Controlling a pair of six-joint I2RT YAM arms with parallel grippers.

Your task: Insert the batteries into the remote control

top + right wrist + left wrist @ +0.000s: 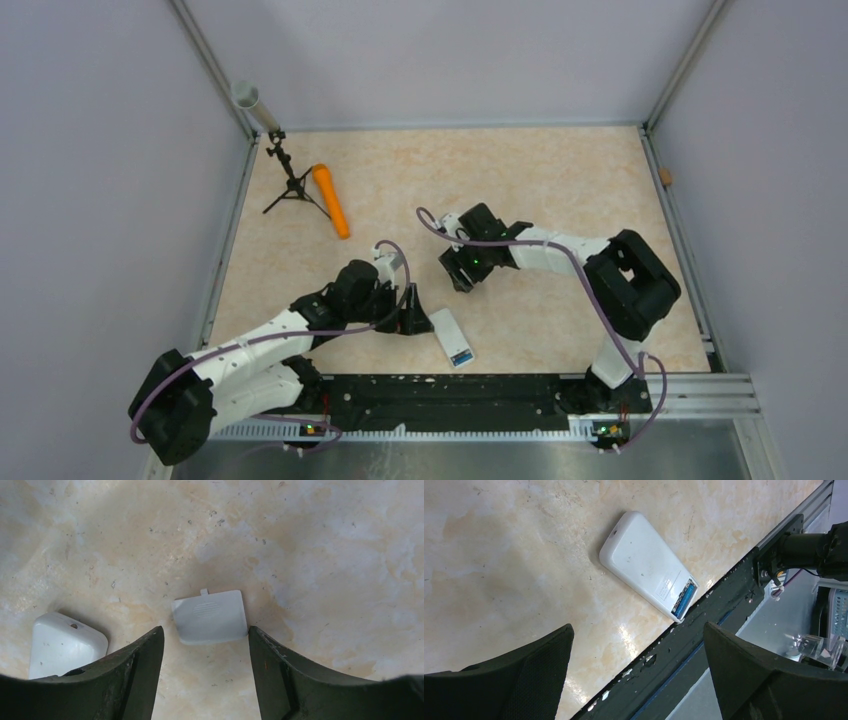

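Plain lilac-grey walls (pixel 450 60) enclose the table (pixel 560 170). Its top is beige, marbled. Aluminium rails (pixel 228 240) edge its sides.

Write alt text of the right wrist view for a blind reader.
A small white battery cover lies flat on a beige table between the dark fingers of the right tool. A white remote shows at lower left.

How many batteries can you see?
1: a blue battery sits in the open recess at the remote's end. Another may be hidden beside it.
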